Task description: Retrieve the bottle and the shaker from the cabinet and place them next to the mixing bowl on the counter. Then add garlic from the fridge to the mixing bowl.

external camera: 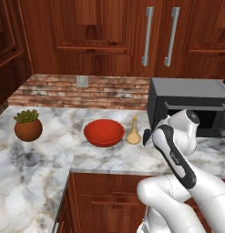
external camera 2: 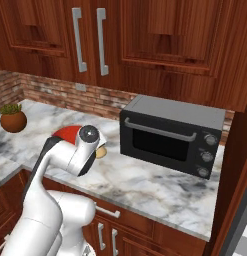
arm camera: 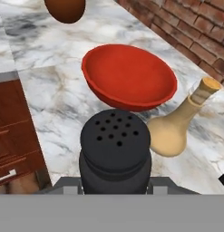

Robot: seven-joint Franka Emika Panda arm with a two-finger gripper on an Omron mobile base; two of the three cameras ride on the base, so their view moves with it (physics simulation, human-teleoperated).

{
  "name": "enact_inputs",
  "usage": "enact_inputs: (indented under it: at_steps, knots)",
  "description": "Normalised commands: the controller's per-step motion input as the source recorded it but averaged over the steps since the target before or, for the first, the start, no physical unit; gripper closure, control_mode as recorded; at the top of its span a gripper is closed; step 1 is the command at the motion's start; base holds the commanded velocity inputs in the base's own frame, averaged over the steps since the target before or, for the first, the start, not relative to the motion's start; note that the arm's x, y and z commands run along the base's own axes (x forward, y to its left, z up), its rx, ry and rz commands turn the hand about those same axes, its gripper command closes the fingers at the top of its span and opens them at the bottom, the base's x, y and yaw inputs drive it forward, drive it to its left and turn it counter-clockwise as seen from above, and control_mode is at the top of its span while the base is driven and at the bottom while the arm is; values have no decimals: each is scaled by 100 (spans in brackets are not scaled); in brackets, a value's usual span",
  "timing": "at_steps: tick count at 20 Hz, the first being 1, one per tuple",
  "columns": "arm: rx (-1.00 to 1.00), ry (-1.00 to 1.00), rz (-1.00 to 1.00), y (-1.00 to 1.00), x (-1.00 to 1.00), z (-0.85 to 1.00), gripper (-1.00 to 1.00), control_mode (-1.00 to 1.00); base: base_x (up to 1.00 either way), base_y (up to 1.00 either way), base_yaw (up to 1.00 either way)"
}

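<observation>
Hand view has the gripper (arm camera: 114, 181) clamped on the black shaker (arm camera: 114, 149), hard by the bottle (arm camera: 177, 129) and mixing bowl (arm camera: 129, 77); a careless set-down could topple that thin-necked bottle.

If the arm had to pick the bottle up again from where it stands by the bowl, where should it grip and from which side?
Probably at the thin neck, coming down from above. The bottle stands upright on the counter, and its round bulbous base looks wide and slippery for the fingers. The mixing bowl sits close on one side, so closing across the neck, parallel to the bowl's rim, seems safest.
</observation>
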Motion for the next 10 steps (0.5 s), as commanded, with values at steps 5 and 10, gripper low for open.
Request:
enact_inputs:
  at_steps: [5,10]
  knots:
    - [4,1,0,11,30,-4,100,-100,0,0,0]
    - [9,11,0,18,29,-10,100,-100,0,0,0]
